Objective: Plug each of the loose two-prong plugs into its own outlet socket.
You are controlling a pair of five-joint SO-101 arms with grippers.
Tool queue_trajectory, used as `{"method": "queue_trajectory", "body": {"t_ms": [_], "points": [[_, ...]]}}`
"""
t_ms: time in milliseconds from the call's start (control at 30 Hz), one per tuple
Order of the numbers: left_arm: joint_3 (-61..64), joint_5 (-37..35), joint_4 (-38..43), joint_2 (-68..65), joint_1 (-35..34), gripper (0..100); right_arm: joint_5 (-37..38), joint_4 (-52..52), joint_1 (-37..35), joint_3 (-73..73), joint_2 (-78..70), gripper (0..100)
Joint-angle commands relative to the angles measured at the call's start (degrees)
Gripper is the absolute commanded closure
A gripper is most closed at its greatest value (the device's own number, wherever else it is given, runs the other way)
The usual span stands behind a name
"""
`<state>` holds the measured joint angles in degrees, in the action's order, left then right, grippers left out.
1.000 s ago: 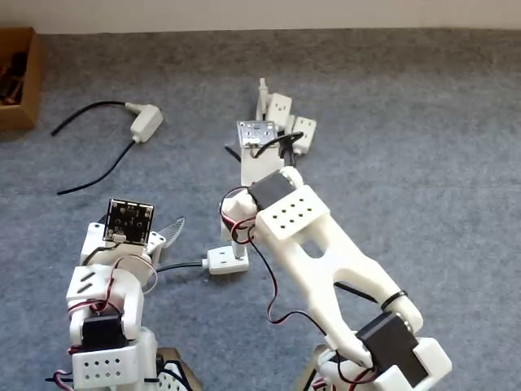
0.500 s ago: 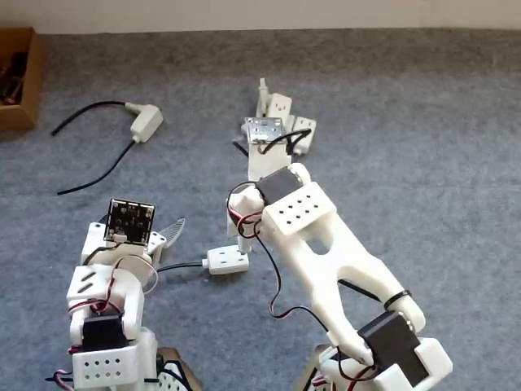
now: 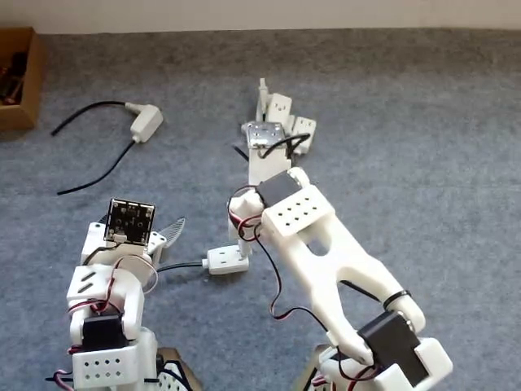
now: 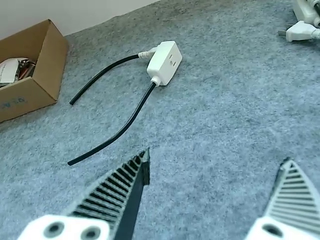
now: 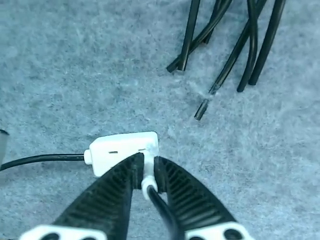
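The tabletop (image 3: 423, 122) is covered edge to edge with a grey, short-pile carpet. A pale wall strip (image 3: 326, 15) is seen along its far edge. An open cardboard box (image 3: 18, 77) is placed at the far left corner.

The right gripper (image 5: 145, 162) is positioned near the middle of the tabletop. Its jaws are pinched on a white two-prong plug (image 5: 149, 176), from which a black cord is led back between them. The plug is held touching the edge of a white outlet socket (image 5: 122, 149) that lies flat on the carpet, with its own black cord (image 5: 42, 159) run off toward the left arm. Whether the prongs are seated cannot be told. In the high view this socket (image 3: 226, 260) is located just below the right gripper (image 3: 242, 243).

The left gripper (image 4: 216, 160) is held above bare carpet with its jaws spread wide.

A second outlet socket (image 4: 164, 61), with two black cords attached, is located far left, near the box. A cluster of loose white plugs and sockets (image 3: 285, 118) is located beyond the right arm, with cut black cord ends (image 5: 235, 45) beside it.
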<state>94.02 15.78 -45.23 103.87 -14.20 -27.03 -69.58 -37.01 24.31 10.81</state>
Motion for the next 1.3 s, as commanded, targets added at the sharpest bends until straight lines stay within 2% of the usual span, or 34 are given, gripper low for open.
{"method": "queue_trajectory", "body": {"t_ms": [0,967,1267], "points": [[-0.13,-0.44,0.79,0.57,0.66,63,0.79,1.36,0.92,1.10,0.31,99.2],[-0.13,-0.44,0.79,0.57,0.75,63,0.70,5.32,0.66,2.86,0.04,99.2],[-0.13,-0.44,0.79,0.57,0.75,63,0.62,7.34,-3.47,1.80,-14.99,99.2]]}}
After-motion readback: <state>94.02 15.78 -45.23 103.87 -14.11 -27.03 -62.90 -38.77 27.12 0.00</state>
